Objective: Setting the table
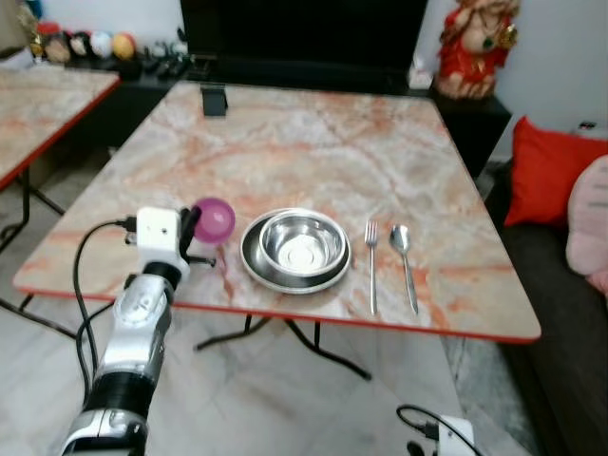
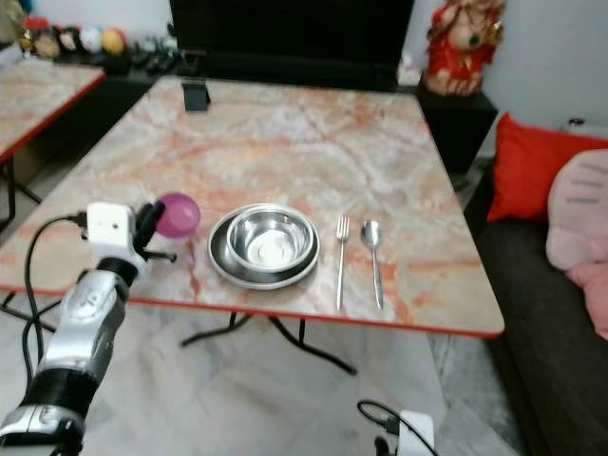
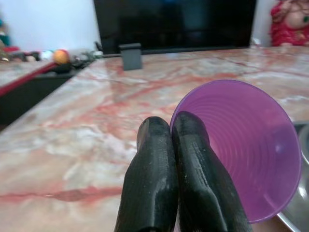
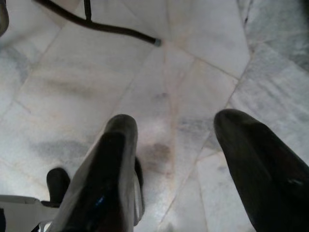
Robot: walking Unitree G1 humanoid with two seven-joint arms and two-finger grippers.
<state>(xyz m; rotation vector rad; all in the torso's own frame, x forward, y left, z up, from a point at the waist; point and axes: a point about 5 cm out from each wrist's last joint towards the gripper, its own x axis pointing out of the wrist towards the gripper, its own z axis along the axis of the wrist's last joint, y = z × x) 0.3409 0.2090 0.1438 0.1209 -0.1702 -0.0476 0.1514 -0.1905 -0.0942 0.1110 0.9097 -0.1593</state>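
Left end effector (image 3: 171,145) pinches purple cup (image 3: 251,145) beside steel bowl (image 1: 300,241).

One purple cup (image 1: 215,219), one steel bowl (image 1: 301,242), one plate (image 1: 255,261), one fork (image 1: 372,266) and one spoon (image 1: 404,261) are counted.

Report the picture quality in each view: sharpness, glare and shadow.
Left eye view: slightly soft; the steel bowl shows a bright reflection. Right eye view: much the same. Left wrist view: the left gripper's fingers and purple cup are sharp, the background is hazy. Right wrist view: the right gripper is dark and blurred above the pale floor.
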